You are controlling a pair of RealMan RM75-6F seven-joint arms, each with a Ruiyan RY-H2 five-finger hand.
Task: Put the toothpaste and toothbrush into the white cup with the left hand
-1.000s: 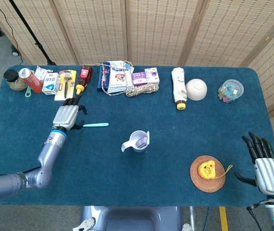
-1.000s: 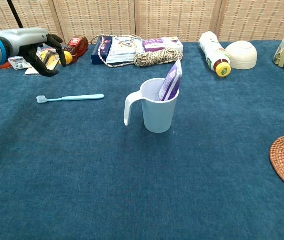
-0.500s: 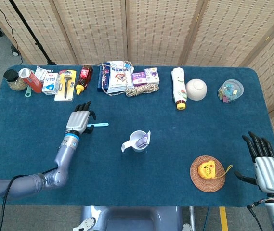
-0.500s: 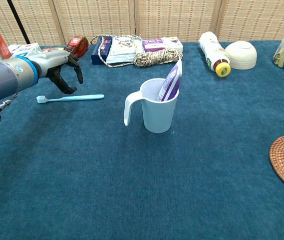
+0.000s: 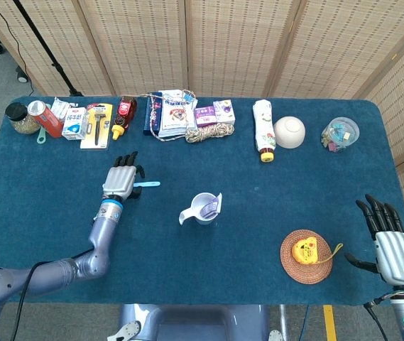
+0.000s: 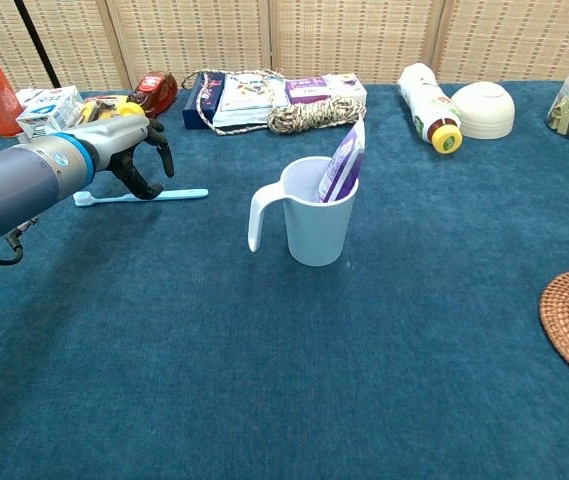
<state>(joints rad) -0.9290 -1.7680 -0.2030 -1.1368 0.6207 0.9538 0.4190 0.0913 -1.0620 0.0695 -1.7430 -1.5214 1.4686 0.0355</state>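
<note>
The toothbrush (image 6: 142, 196) lies flat on the bench left of the white cup (image 6: 314, 212), which already holds the toothpaste (image 6: 341, 163). It looks light, thin and stiff; best pinched mid-handle. The left hand (image 6: 134, 150) hovers over it, fingers spread, holding nothing

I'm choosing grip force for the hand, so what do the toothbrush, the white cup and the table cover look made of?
The toothbrush looks like smooth light-blue plastic: thin, uniformly coloured handle. The white cup seems matte or slightly glossy plastic, going by its thin wall and moulded handle, though ceramic can't be ruled out. The table cover looks like dark blue fabric or felt, showing a fuzzy, non-reflective texture.
</note>
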